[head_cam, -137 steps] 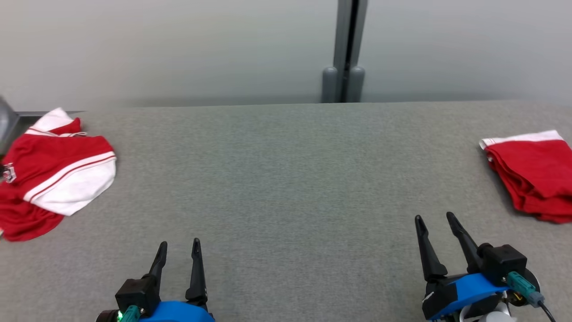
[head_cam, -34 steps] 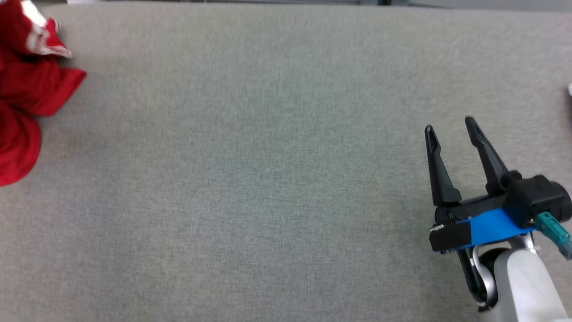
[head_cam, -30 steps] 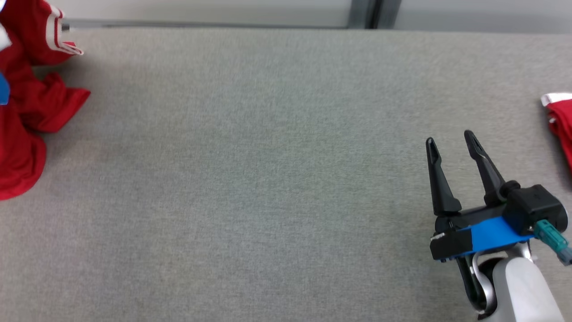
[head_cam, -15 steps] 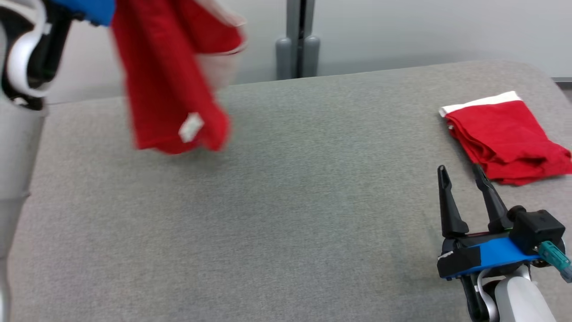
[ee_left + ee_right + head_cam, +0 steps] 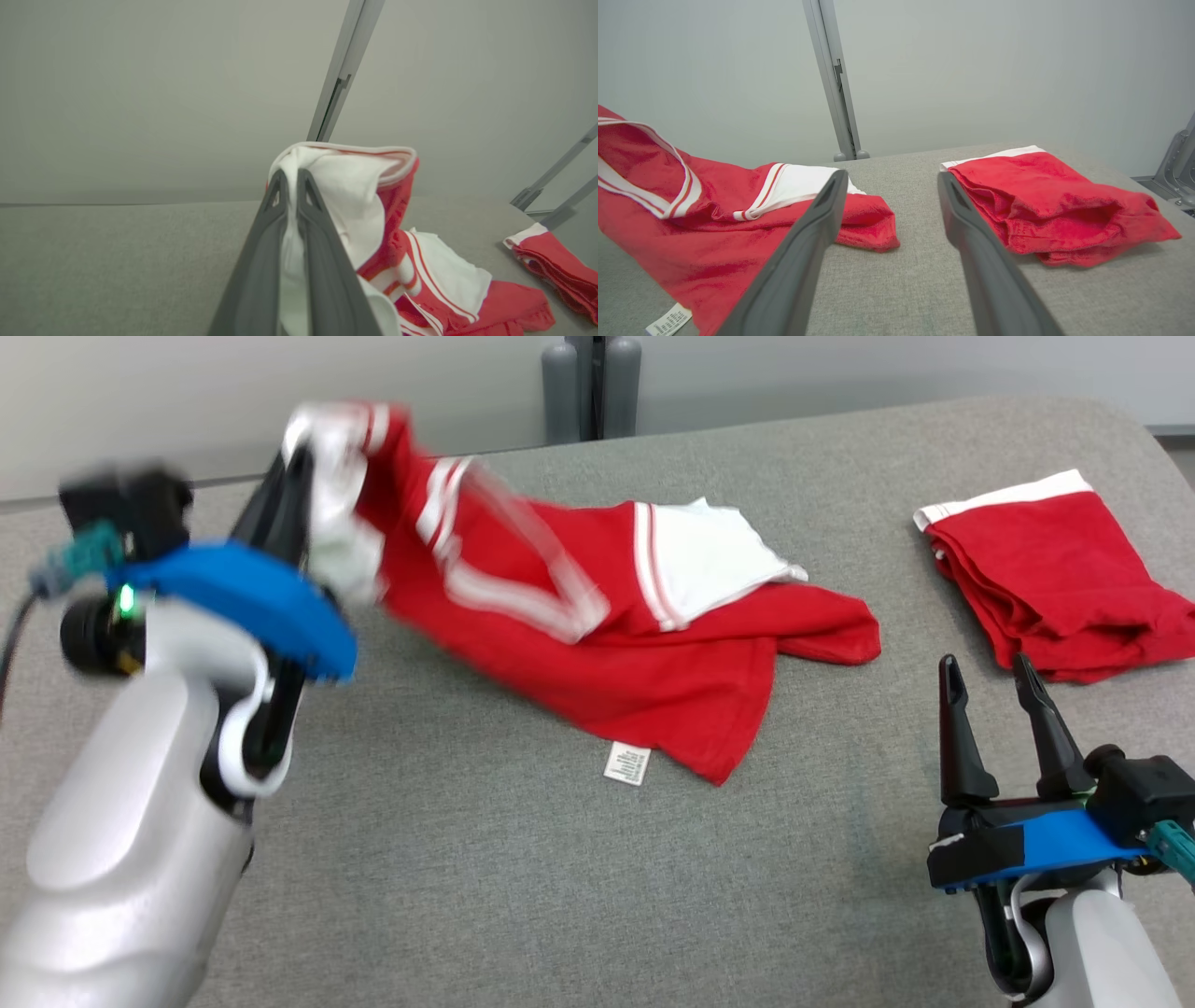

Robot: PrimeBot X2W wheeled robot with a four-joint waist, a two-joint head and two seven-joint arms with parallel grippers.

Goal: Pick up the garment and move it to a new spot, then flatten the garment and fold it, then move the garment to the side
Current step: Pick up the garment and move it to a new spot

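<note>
The garment point(image 5: 653, 663) is a red shirt with white panels and stripes. Its lower part lies spread on the grey table point(image 5: 467, 859), with a white label at its hem. Its upper end is lifted at the left, where my left gripper point(image 5: 294, 462) is shut on a white fold. In the left wrist view the fingers point(image 5: 289, 175) pinch that white cloth and the garment point(image 5: 397, 252) trails off to the right. My right gripper point(image 5: 985, 667) stands open near the front right, empty, its fingertips point(image 5: 892, 179) just short of the garment's red edge point(image 5: 714, 219).
A second red cloth with a white band point(image 5: 1055, 579) lies folded at the table's right, just beyond my right gripper; the right wrist view shows this folded cloth point(image 5: 1041, 200) too. A grey post point(image 5: 588, 383) stands behind the table against the pale wall.
The head camera has shifted. My left gripper has swung the hanging garment down and rightward, so most of it now rests on the table's middle. The right gripper stays open.
</note>
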